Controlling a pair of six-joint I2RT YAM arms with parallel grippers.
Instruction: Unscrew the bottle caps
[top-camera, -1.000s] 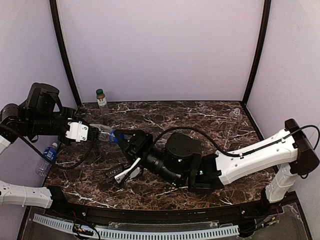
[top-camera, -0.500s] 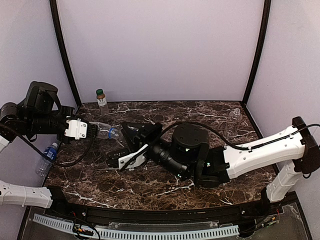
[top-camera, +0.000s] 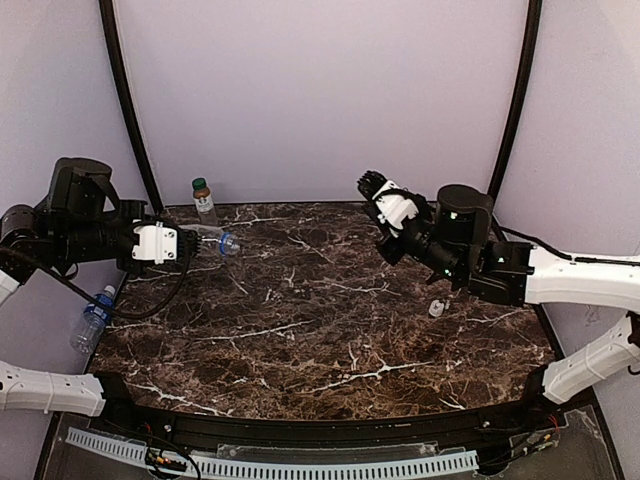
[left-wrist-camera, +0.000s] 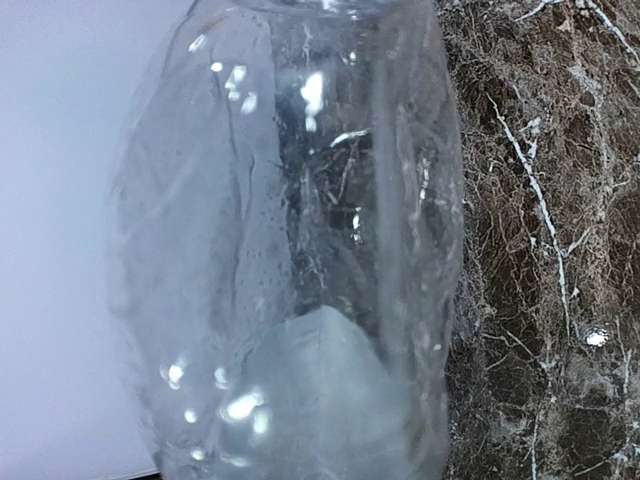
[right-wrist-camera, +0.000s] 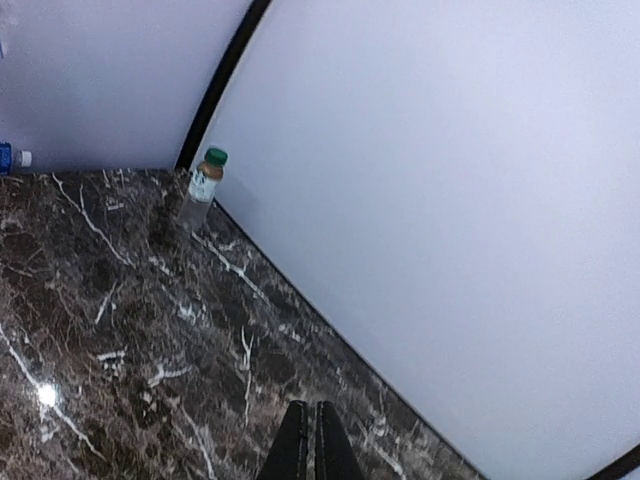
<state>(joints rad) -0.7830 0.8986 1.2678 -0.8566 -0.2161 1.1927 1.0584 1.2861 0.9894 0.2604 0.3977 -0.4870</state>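
Note:
My left gripper (top-camera: 172, 243) is shut on a clear bottle with a blue label (top-camera: 208, 239) and holds it lying sideways above the table's back left. That bottle (left-wrist-camera: 300, 250) fills the left wrist view and hides the fingers. My right gripper (top-camera: 375, 188) is shut and empty, raised high at the back right; its fingertips (right-wrist-camera: 296, 440) are pressed together. A brownish bottle with a green cap (top-camera: 204, 200) stands at the back left, and it also shows in the right wrist view (right-wrist-camera: 203, 187). A second blue-labelled bottle (top-camera: 92, 318) leans at the left edge. The unlabelled bottle is hidden.
A small white cap-like piece (top-camera: 436, 308) lies on the dark marble table (top-camera: 300, 320) under the right arm. Pale walls and black corner posts (top-camera: 130, 110) close in the back and sides.
My right arm has swung from the bottle at centre left to the back right. My left gripper has lifted the bottle a little up and back.

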